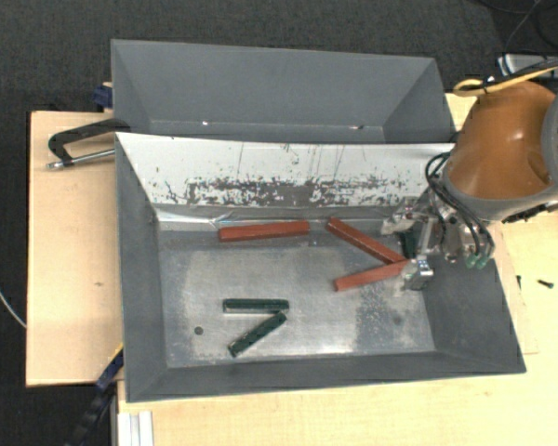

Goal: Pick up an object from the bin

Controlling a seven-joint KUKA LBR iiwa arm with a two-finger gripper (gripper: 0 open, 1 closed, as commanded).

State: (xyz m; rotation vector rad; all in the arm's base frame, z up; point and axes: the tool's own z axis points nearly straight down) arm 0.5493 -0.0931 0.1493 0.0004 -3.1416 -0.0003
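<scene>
The gripper [417, 266] is low in the bin [138, 277], close against the right wall, about midway between the back and front edges. Whether it is apart, together or clamped on anything cannot be told. The orange cover [502, 147] on the wrist sits above the right rim.

Nearest to the gripper is a red stick [370, 277] that lies on the floor tilted up toward the right, its right end at the gripper's tip. Just behind it a second red stick [361, 239] slants the other way, also ending near the gripper. A third red stick [263, 232] lies flat along the foot of the back wall.

Two green sticks [256, 306] [258, 334] lie near the front edge, left of centre, well apart from the gripper. The floor by the left wall and the front right corner is bare.
</scene>
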